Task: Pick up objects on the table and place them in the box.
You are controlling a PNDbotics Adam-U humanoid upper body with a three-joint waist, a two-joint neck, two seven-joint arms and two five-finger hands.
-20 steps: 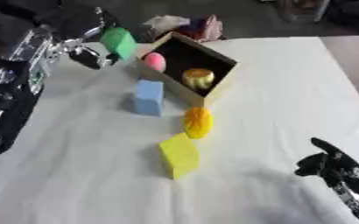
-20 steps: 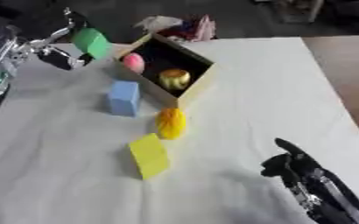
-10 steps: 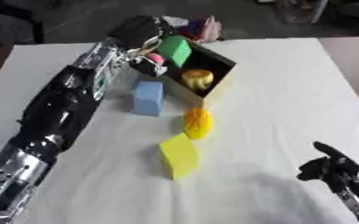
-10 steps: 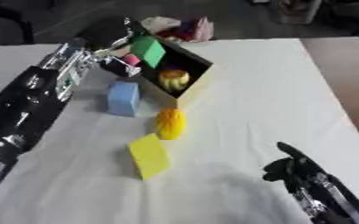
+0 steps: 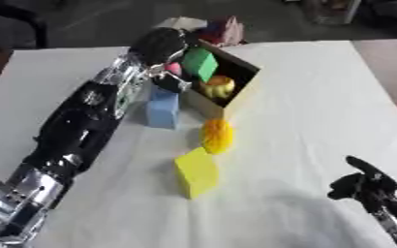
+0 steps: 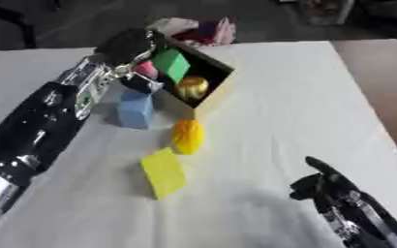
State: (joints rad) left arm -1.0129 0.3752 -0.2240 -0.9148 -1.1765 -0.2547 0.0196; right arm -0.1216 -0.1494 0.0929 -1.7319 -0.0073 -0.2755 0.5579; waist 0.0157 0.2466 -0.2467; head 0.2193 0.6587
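Green block held over the box

The green block [image 5: 200, 63] is held over the open box [image 5: 240, 89] with a pink thing [image 5: 175, 68] and a golden ball [image 5: 221, 86] in it. The left hand [image 5: 161, 44] is over the box, holding the block. On the desk [image 5: 320, 97] lie a blue block [image 5: 163, 108], an orange thing [image 5: 216, 135] and a yellow block [image 5: 196, 172]. The right hand [image 5: 367, 186] rests low, fingers relaxed.

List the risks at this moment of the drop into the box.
1. The green block is held tilted above a pink thing and a yellow thing in the box; it may settle on top of them or tip out.
2. The left hand reaches in over the box wall; pulling back could drag the box or knock the blue block beside it.
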